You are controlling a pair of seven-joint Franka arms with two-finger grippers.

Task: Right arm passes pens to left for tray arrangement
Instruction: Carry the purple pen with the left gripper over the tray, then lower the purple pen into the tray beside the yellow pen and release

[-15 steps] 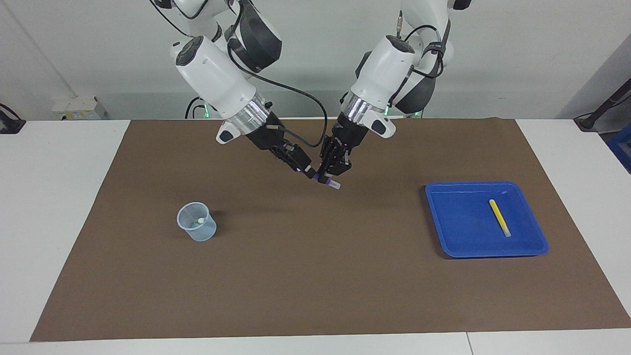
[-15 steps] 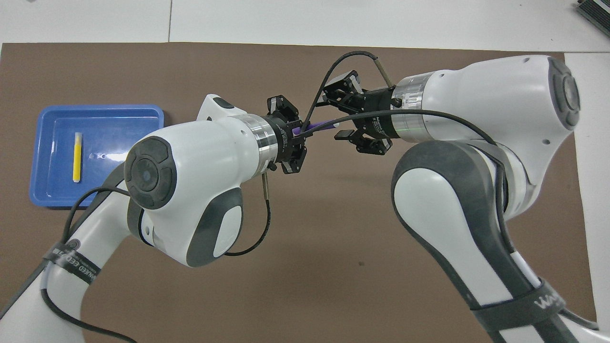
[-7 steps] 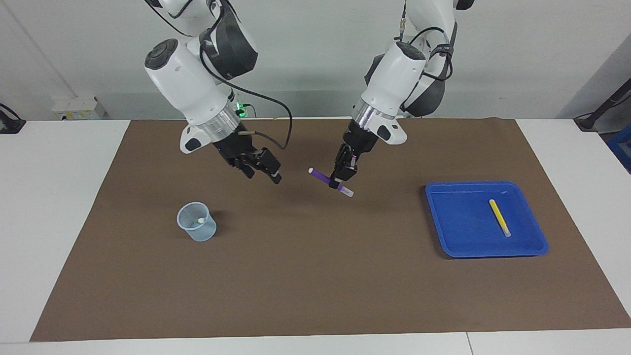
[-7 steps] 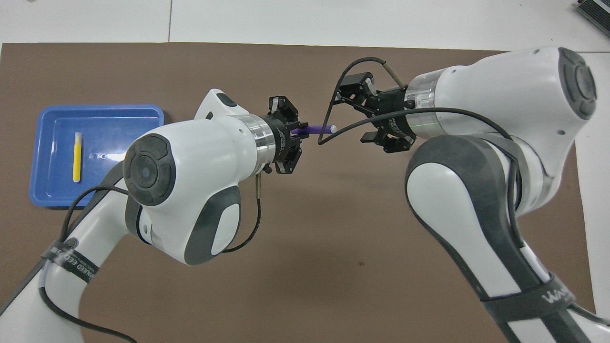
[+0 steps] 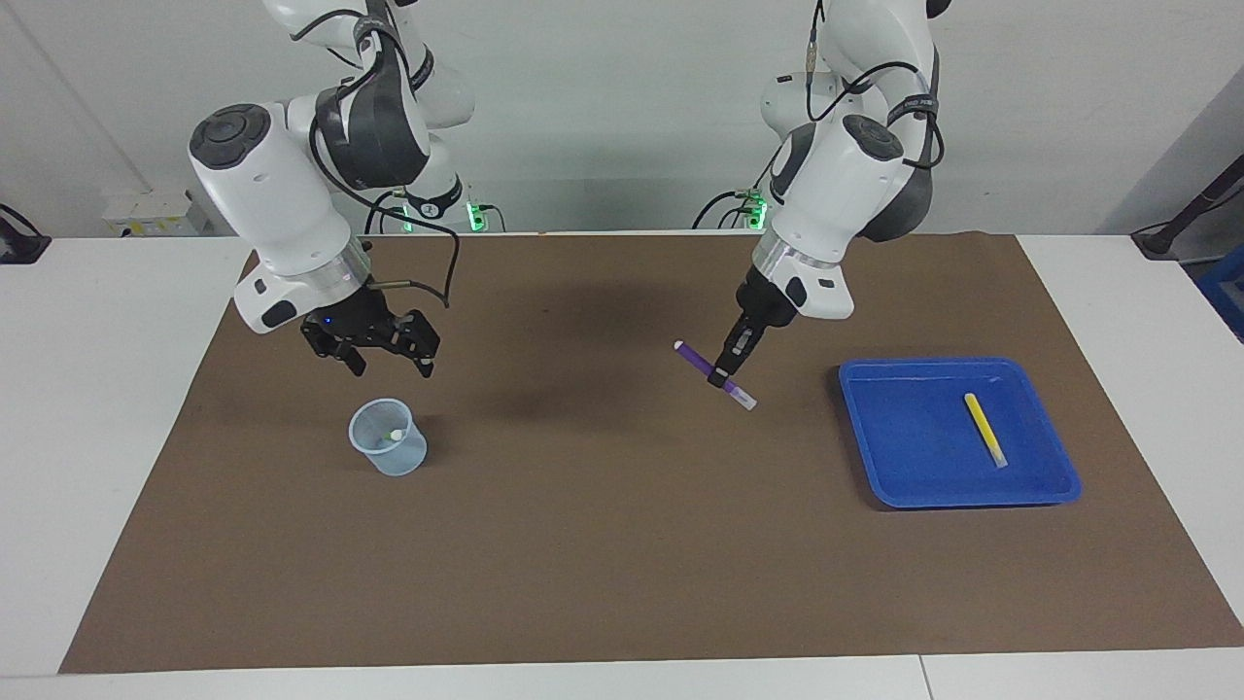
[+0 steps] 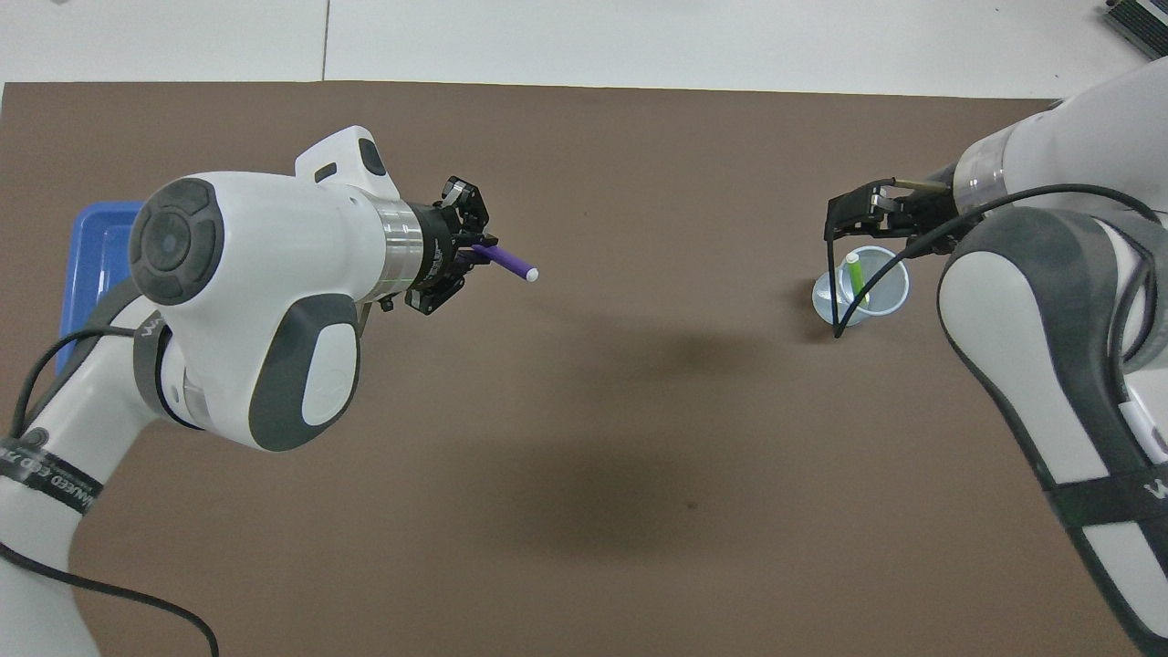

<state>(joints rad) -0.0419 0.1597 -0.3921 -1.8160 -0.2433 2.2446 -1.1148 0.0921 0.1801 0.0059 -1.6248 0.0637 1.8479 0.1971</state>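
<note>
Facing view, left to right. Right gripper at left-centre of frame, up in air above translucent cup, fingers spread wide, nothing held. Green pen stands tilted inside cup, pale end up. Left gripper right of frame centre, over brown mat, fingertips clamped on purple pen; pen slants, both ends sticking out. Blue tray at right of frame, on mat. Yellow pen lies flat in tray.
</note>
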